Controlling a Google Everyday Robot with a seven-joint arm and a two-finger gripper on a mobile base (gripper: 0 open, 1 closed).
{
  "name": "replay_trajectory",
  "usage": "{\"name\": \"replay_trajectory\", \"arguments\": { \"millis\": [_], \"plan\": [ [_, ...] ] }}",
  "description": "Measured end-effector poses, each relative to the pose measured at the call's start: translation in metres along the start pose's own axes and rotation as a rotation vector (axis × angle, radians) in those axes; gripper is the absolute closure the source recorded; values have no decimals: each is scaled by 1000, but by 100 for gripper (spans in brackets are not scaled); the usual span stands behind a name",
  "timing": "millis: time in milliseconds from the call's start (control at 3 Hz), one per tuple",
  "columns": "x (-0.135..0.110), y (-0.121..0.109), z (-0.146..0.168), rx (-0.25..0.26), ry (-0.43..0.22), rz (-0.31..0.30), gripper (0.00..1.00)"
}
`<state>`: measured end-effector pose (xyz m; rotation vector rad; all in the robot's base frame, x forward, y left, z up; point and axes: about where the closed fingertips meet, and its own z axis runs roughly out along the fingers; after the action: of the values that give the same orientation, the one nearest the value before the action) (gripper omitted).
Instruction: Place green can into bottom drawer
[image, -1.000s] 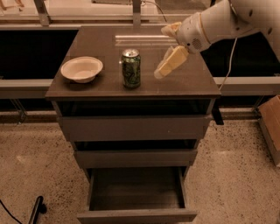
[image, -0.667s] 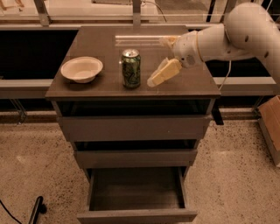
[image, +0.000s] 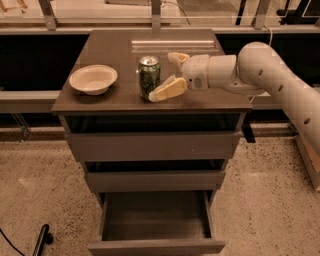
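Observation:
The green can (image: 149, 76) stands upright near the middle front of the cabinet top (image: 115, 52). My gripper (image: 162, 76) comes in from the right and is open. One cream finger (image: 169, 90) lies in front of the can at its right base, and the other finger (image: 177, 57) is behind it. The can is not gripped. The bottom drawer (image: 155, 246) is pulled out, and its shallow tray holds nothing.
A cream bowl (image: 93, 79) sits on the left of the cabinet top. The two upper drawers (image: 150, 146) are nearly shut. A rail and glass run behind the cabinet. A wooden box edge (image: 311, 155) stands at the right on the speckled floor.
My gripper has moved left and lower toward the can, so its fingers now sit on either side of the can's right flank. The can and bowl have not moved.

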<state>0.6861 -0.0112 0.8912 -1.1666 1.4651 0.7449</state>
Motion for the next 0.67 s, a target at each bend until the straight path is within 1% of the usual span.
{"name": "replay_trajectory", "arguments": {
  "millis": [333, 667],
  "plan": [
    [1, 2, 19, -32, -67, 44, 0],
    [-1, 5, 31, -57, -102, 64, 19]
  ]
}}
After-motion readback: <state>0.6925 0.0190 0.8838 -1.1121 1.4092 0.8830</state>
